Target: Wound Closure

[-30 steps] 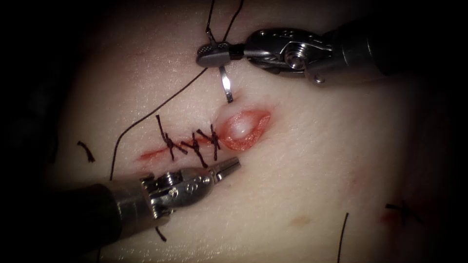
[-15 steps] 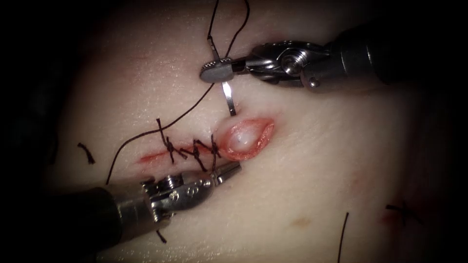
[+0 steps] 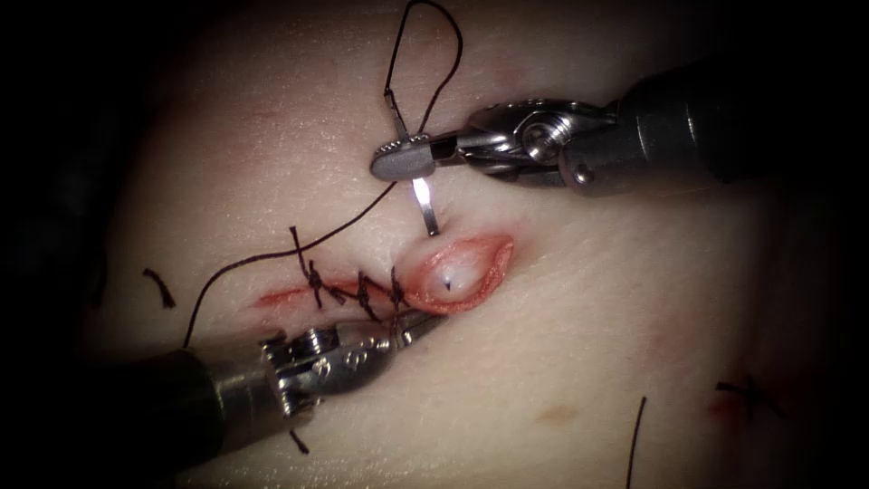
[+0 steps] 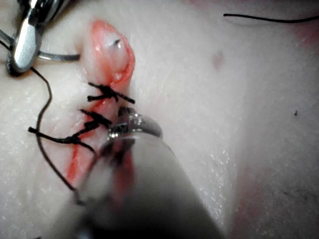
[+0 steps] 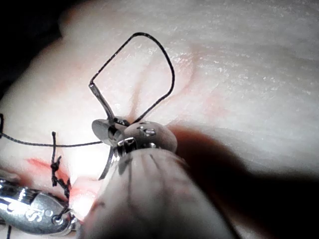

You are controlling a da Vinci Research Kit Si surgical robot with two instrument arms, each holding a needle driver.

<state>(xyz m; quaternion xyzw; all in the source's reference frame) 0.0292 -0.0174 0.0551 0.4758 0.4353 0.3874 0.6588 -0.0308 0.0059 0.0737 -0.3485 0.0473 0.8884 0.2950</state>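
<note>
While the right tool (image 3: 398,161) stays clenched on the needle (image 3: 424,206) near its thread end, the curve hangs straight down from it into the tissue (image 3: 588,299) just above the open end of the cut (image 3: 457,272). A dark speck in the gap may be the tip; I cannot be sure. Below the cut, the left tool (image 3: 412,323) presses the tissue beside the stitches (image 3: 362,292), seemingly closed on nothing. Thread (image 3: 425,54) loops above the right tool.

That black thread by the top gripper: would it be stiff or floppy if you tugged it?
Probably floppy: the thread lies in loose curves over the tissue and loops above the right gripper. Likely light too, being very thin beside the needle.
</note>
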